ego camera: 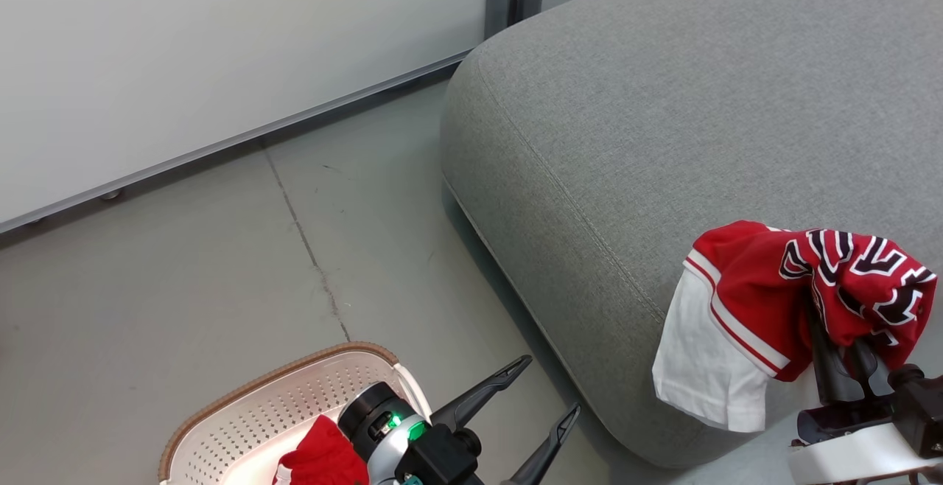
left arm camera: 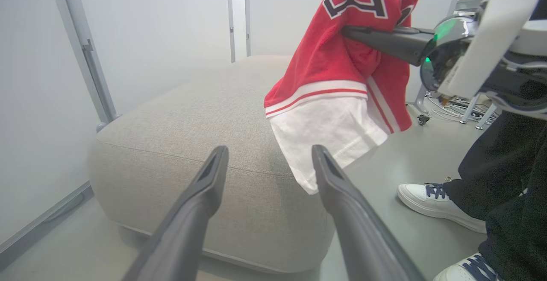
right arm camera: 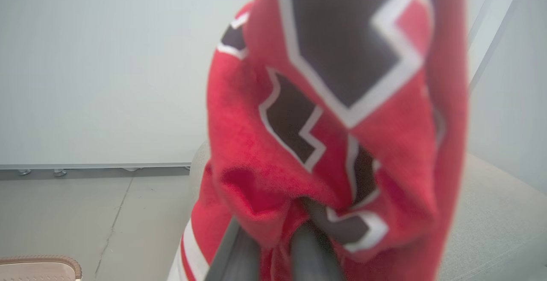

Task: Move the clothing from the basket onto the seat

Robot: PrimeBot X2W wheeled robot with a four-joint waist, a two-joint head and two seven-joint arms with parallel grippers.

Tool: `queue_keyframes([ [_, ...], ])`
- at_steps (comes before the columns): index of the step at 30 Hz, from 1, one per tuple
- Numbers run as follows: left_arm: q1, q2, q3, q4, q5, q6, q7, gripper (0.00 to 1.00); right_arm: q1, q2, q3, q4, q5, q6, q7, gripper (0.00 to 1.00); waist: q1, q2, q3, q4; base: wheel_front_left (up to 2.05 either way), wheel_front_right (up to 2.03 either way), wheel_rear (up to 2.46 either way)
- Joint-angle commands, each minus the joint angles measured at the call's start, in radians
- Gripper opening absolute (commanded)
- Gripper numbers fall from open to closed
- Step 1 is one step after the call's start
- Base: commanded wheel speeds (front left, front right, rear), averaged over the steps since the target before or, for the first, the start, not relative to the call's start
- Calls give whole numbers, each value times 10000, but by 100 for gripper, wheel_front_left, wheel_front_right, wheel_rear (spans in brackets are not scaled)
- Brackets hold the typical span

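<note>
My right claw [ego camera: 829,337] pinched narrow on striped jersey [ego camera: 773,286], fingertips buried in red fabric. Jersey hangs lengthwise downward, white hem lowest, at front edge of seat [ego camera: 663,102]. Whether it touches cushion, cannot tell. Seat top lies ahead of this claw, so next move is likely forward carry, then release. My left claw [ego camera: 551,383] spread wide, holding nothing, nearer basket [ego camera: 243,404], where 1 red-and-white garment [ego camera: 324,455] lies.

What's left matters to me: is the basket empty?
Not empty: a red garment lies inside the basket; the lettered jersey hangs from the right hand.
</note>
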Motion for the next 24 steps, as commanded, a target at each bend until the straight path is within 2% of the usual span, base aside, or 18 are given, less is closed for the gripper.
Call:
queue_keyframes([
  [1,-49,0,-11,-16,-17,-5,-11,100,-1,17,-62,4,51,2,-53,0,0,-1,35,-31,0,0,0],
  [6,-85,36,-155,-43,-18,-5,-11,100,-289,92,-267,-88,116,2,-53,0,0,-1,110,71,0,0,0],
  [10,-125,90,-234,-11,-19,-5,-11,100,-689,-171,-612,-107,217,1,-53,0,0,-1,255,233,0,0,0],
  [18,-855,767,-784,-346,544,-4,-11,100,-2689,-1098,-1878,303,907,1,-53,0,0,-1,1608,763,0,0,0],
  [20,-986,860,-858,-391,587,-4,-11,100,-2978,-1229,-2009,392,1001,2,-53,0,0,-1,1816,833,0,0,0],
  [24,-1503,1152,-1067,-433,664,-5,-13,100,-4151,-1979,-2131,852,1062,2,-53,0,0,-1,2577,1088,0,0,0],
])
